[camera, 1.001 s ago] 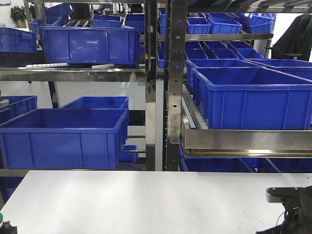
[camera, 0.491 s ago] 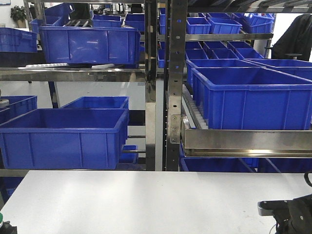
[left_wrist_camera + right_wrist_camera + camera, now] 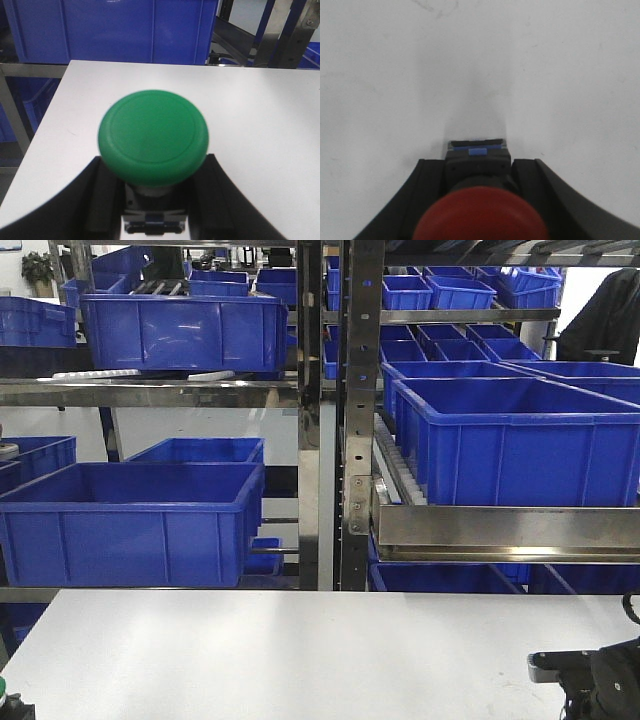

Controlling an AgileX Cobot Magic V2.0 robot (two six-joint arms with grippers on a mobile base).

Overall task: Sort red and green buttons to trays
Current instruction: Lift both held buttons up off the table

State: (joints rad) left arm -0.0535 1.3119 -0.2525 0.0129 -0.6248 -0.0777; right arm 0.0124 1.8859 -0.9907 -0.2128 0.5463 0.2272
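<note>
Front view: white table (image 3: 300,650) before racks (image 3: 310,440) of blue crates (image 3: 130,520); right arm (image 3: 590,685) at 5 o'clock. Left wrist view: left claw (image 3: 154,192) clamped on green button (image 3: 152,135), cap centre frame, above the table. Right wrist view: right claw (image 3: 478,172) grips red button (image 3: 479,220) at 6 o'clock, over the table

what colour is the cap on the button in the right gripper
Red. The button cap shows best in the right wrist view.

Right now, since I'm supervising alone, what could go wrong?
The green button in the left gripper hangs near the table edge; a slip could send it off. The right gripper pinches the red button by its small body, which might twist. No tray is in view on the table, so placement could miss.
</note>
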